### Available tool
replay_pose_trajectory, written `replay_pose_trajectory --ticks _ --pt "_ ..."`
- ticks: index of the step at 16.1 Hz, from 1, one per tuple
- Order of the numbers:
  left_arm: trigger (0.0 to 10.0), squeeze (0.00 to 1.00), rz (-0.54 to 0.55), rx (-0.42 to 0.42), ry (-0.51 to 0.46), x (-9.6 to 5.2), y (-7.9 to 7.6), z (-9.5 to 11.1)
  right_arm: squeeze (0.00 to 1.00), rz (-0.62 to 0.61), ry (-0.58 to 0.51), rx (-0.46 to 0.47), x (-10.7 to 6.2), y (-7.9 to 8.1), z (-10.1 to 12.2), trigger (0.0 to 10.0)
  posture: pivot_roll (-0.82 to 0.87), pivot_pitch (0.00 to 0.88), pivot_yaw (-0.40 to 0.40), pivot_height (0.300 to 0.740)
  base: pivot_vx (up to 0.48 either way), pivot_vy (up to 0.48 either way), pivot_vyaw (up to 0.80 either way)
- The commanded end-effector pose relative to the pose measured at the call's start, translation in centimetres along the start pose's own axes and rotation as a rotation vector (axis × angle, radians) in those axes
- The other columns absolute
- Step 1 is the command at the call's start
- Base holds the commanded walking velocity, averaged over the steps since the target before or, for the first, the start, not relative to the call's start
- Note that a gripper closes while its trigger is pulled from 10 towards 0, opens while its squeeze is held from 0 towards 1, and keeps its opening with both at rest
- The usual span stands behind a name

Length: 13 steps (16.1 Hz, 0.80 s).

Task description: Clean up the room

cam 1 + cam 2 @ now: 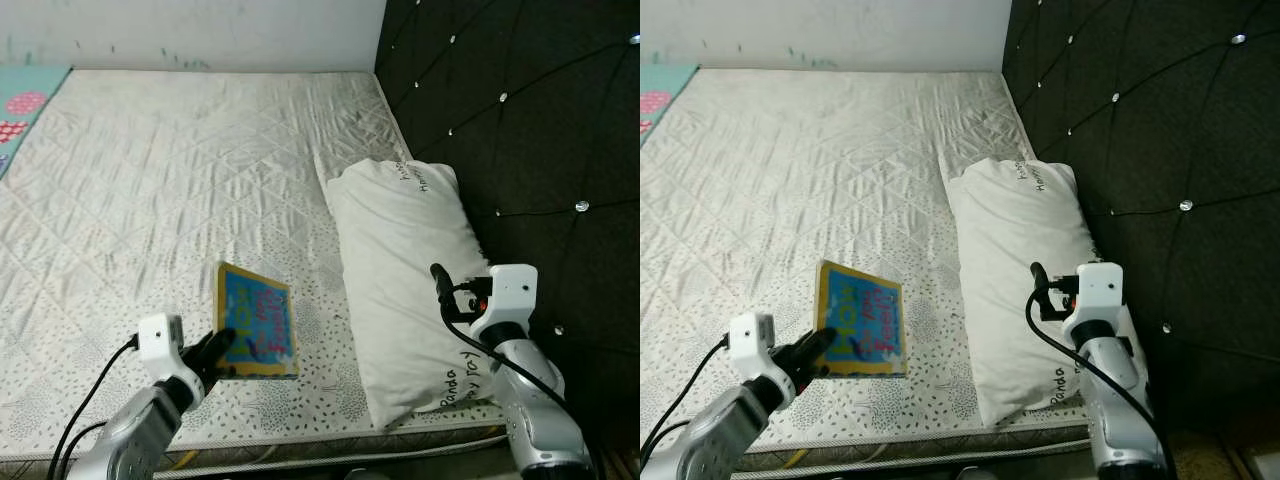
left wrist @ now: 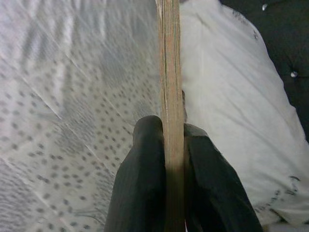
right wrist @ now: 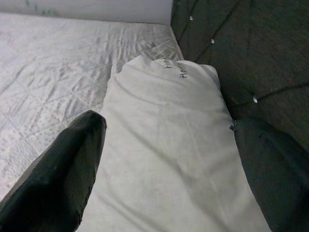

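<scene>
- Blue-covered and edged in yellow, a thin children's book [image 1: 256, 320] stands tilted up off the mattress [image 1: 170, 170], pinched near its lower corner by the left gripper [image 1: 226, 350].
- In the left wrist view the two black fingers [image 2: 145, 183] press on either side of the book's edge, so this claw is clamped on the book, with the patterned mattress on one side of it and the pillow on the other.
- Ahead of the right gripper [image 3: 164, 159] lies the white pillow [image 1: 405, 280], lengthways against the dark tufted headboard [image 1: 520, 130]; its fingers are spread wide apart, one to each side of the pillow, gripping nothing.
- Far beyond both claws, at the mattress's distant corner, a patterned play mat [image 1: 25, 100] shows on the left.
- Risk, as I judge it: the grip sits at one corner only, so the book may pivot or slip between the pads when the arm swings, dropping back onto the bed.
- A second risk: the right arm hangs close over the pillow and could drag it off the near edge if the robot turns.
</scene>
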State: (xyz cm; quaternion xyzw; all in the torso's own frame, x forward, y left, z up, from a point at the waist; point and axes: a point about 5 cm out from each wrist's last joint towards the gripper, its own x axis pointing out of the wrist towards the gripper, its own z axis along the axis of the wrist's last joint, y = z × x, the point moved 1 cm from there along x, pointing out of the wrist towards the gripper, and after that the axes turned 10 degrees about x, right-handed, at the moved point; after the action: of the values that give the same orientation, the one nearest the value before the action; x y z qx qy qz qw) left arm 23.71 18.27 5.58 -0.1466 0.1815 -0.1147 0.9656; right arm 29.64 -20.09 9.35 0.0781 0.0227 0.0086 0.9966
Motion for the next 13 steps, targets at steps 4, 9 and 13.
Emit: replay_pose_trajectory --ticks 4,9,13 --pt "10.0 0.0 0.007 0.041 -0.124 -0.9 -0.1 1.8 0.0 -0.026 -0.01 0.023 -0.6 0.0 0.2 10.0 -0.14 0.117 -0.006 0.74 0.0 0.0 0.0" --pt "10.0 0.0 0.032 0.069 -0.161 -0.6 0.1 2.4 0.0 -0.025 -0.003 0.02 -0.5 0.0 0.4 10.0 -0.14 0.121 -0.007 0.74 0.0 0.0 0.0" --pt "10.0 0.0 0.153 0.166 -0.238 -1.7 1.1 3.3 0.0 -0.044 0.057 0.006 -1.5 -0.5 -1.1 10.0 -0.14 0.126 -0.004 0.74 0.0 0.0 0.0"
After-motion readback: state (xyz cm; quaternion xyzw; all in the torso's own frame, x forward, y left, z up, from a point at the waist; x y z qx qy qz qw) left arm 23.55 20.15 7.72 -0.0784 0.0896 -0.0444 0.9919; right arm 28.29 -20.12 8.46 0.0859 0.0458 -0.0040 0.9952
